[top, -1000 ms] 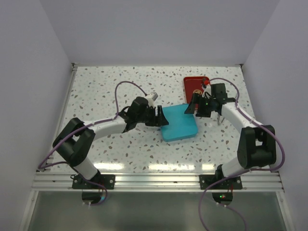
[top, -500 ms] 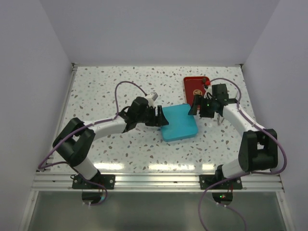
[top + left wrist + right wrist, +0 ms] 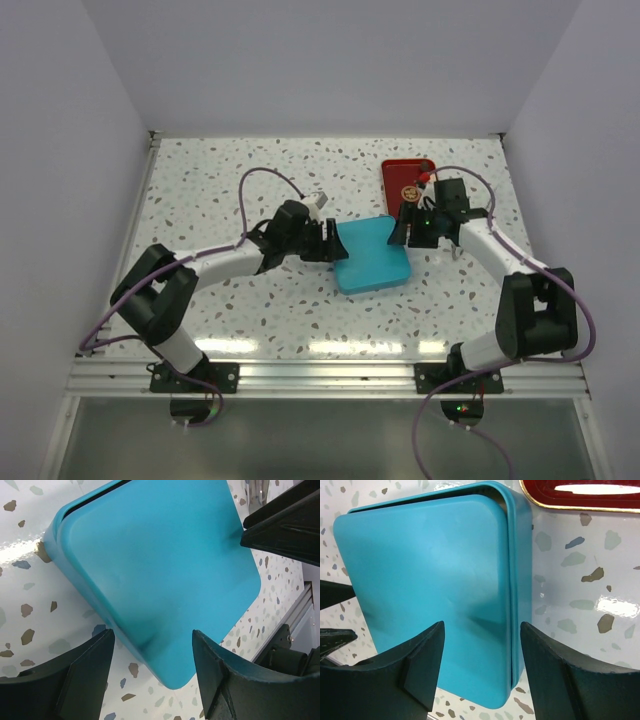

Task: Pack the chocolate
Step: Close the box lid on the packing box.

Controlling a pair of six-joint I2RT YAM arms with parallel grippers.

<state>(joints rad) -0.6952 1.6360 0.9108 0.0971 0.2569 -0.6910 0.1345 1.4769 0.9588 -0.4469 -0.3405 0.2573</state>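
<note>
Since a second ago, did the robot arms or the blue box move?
The right gripper shifted a little left, toward the blue box, and hangs open over its right side. Nothing was grabbed or let go. The left gripper, the box and the red tray stayed where they were.

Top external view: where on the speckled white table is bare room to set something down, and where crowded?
Bare: speckled white table, far-left stretch and near strip between arm bases. Crowded: centre-right, left gripper and right gripper flanking the teal rectangular box near the red tray.
</note>
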